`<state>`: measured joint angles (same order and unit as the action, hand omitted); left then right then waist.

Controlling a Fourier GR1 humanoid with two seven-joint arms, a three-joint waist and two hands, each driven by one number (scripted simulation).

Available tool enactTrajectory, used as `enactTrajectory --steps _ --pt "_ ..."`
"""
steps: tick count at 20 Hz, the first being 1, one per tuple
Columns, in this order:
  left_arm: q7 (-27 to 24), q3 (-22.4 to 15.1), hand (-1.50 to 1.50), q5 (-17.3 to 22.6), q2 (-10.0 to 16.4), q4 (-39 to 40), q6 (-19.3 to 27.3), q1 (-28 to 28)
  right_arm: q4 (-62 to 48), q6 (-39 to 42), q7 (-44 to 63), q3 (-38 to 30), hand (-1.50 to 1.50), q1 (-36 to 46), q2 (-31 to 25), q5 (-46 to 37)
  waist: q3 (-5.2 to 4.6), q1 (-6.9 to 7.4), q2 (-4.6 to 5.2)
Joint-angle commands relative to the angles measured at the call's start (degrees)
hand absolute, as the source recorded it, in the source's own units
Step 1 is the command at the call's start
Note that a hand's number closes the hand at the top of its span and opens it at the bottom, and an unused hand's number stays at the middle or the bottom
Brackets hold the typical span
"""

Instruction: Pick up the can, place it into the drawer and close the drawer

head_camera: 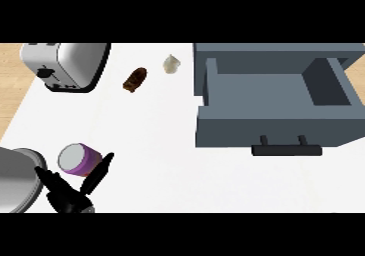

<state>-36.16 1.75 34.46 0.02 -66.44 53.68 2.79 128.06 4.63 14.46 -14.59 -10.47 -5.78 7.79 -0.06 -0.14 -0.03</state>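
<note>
While the drawer (273, 125) stands pulled open at the right of the white surface (163, 165), the can (80, 159) is well apart from it, upright near the lower left corner. From above, the can shows a pale grey top and a purple side; its top is closed, so I cannot tell what it holds. The drawer is a grey box with its open side up, and its flat grey floor and right inner wall show. A dark bar handle (286, 149) sticks out from its front panel towards the lower edge.

The left hand (70, 197) comes in at the lower left on a grey forearm (11, 177). It is spread wide, with straight black fingers (100, 170) pointing up the view. One finger lies against the can's right side, another reaches up just left of and below it, and nothing is clasped.

At the upper left stands a silver toaster (67, 65). Between it and the drawer lie a small brown item (135, 79) and a small whitish item (172, 64), near each other but not touching.
</note>
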Motion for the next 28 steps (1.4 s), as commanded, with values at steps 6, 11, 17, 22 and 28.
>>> enactTrajectory --steps 6,11,17,22,28 --pt "-5.7 7.6 -1.50 4.0 2.5 13.4 -8.9 -5.7 3.3 1.5 1.6 -2.0 -1.50 -0.5 0.2 1.1 0.04 -0.13 0.02" --pt "-9.2 9.8 -1.50 3.7 2.1 19.3 -11.7 -10.0 -0.3 1.6 -0.4 -1.4 -1.50 0.0 1.5 -1.7 0.05 -0.07 0.02" --pt "-9.0 10.0 -1.50 3.2 5.3 27.3 -20.3 -14.2 0.3 -0.6 3.5 -0.8 -1.50 5.4 0.4 -2.6 0.01 -0.12 0.10" --pt "-5.2 9.3 1.50 3.4 8.8 27.4 -24.4 -16.5 5.0 0.5 2.8 1.1 -1.50 -0.4 3.2 -3.1 0.01 -0.53 0.04" --pt "-9.5 10.1 1.50 3.1 6.1 30.8 -25.9 -20.2 -1.3 0.4 2.6 -3.7 -1.50 5.7 -0.4 -0.5 0.02 -0.27 0.12"
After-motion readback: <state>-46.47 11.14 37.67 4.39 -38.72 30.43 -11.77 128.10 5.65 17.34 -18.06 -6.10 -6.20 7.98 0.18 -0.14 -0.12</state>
